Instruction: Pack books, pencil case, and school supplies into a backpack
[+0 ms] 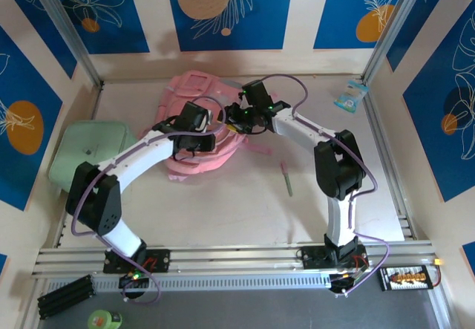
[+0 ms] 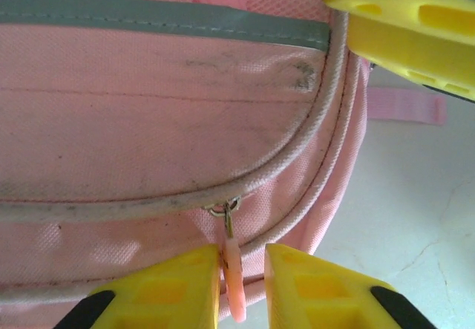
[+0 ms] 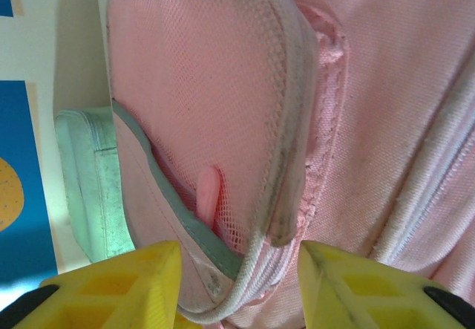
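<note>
Opening the soft pink fabric backpack (image 1: 189, 91) at mid-table seemed the step in hand: the left gripper's (image 2: 243, 269) barely parted jaws flanked its small pink zipper pull (image 2: 234, 288), the right gripper's (image 3: 239, 269) released jaws straddled a piped seam (image 3: 278, 195), and pinching then pulling likely came next.

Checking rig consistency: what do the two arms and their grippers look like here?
The left arm and right arm have white links, black joints and looped purple cables. The left gripper and right gripper have yellow plastic fingers with black bases.

Bare table (image 1: 223, 210) in front of backpack (image 1: 189, 90)
</note>
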